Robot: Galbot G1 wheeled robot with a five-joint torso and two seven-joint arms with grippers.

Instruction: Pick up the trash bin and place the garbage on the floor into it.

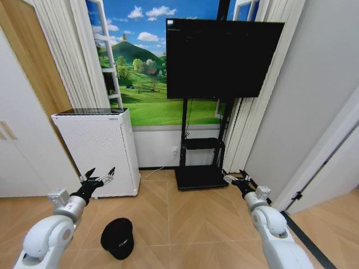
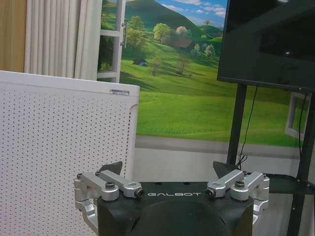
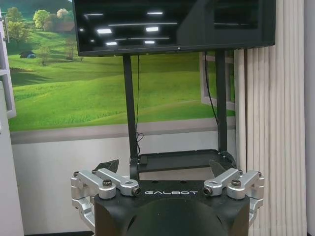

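The trash bin [image 1: 118,238], a small round black mesh basket, stands on the wooden floor at the lower left, just right of my left arm. My left gripper [image 1: 99,176] is held up in the air above and behind the bin, open, with nothing between its fingers [image 2: 112,168]. On the other side my right gripper [image 1: 234,175] is raised too, open and empty, pointing at the TV stand; its fingers [image 3: 109,165] stand wide apart. The garbage is out of view.
A tall white perforated appliance [image 1: 101,150] stands against the wall behind the left gripper. A black TV [image 1: 221,58] on a wheeled stand [image 1: 201,176] is ahead. Curtains [image 1: 247,134] and a grey wall close the right side. Open floor lies between the arms.
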